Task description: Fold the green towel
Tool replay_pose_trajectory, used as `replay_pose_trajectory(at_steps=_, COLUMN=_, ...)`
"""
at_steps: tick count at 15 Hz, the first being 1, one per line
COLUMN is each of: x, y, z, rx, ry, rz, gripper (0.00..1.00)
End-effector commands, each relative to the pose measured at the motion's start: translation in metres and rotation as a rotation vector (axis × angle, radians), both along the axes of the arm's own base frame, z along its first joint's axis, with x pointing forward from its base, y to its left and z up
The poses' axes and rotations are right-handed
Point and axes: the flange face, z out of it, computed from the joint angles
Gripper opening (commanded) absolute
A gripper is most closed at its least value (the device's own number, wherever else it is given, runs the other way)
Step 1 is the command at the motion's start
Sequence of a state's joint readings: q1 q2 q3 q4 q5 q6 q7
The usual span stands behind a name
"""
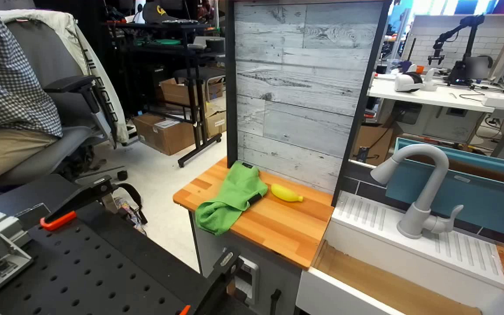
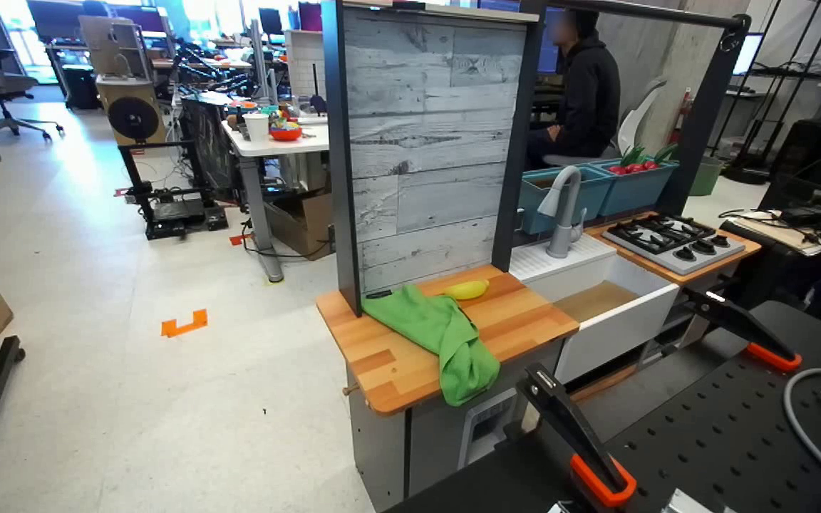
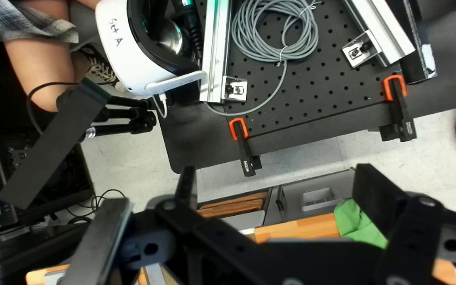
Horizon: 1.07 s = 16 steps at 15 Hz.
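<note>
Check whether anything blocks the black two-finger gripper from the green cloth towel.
Nothing visible: space above the green towel looks open in both exterior views. A curved yellow banana lies beside it, a grey plank panel behind. Only the wrist view shows the gripper; its full path is unclear.

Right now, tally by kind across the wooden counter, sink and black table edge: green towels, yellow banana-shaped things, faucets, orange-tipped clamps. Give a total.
Green towel: 1
Yellow banana-shaped thing: 1
Faucet: 1
Orange-tipped clamps: 2
Total: 5
</note>
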<state>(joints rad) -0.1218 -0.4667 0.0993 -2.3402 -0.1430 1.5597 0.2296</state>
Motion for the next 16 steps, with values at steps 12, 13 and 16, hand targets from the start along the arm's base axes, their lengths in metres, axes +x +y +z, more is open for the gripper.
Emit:
replay_pose_trajectory(at_steps=12, x=0.135, y=0.019, z=-0.143, rx=-0.042, ry=-0.058, rz=-0.204, gripper=1.0)
replay_pose_trajectory(at_steps=13, x=0.143, y=0.02, z=-0.156, rx=-0.046, ry=-0.059, rz=-0.219, gripper=1.0)
replay_pose_trajectory(at_steps=16, x=0.167, y=0.019, z=-0.192, rx=-0.039, ry=-0.102, rz=-0.276, gripper=1.0)
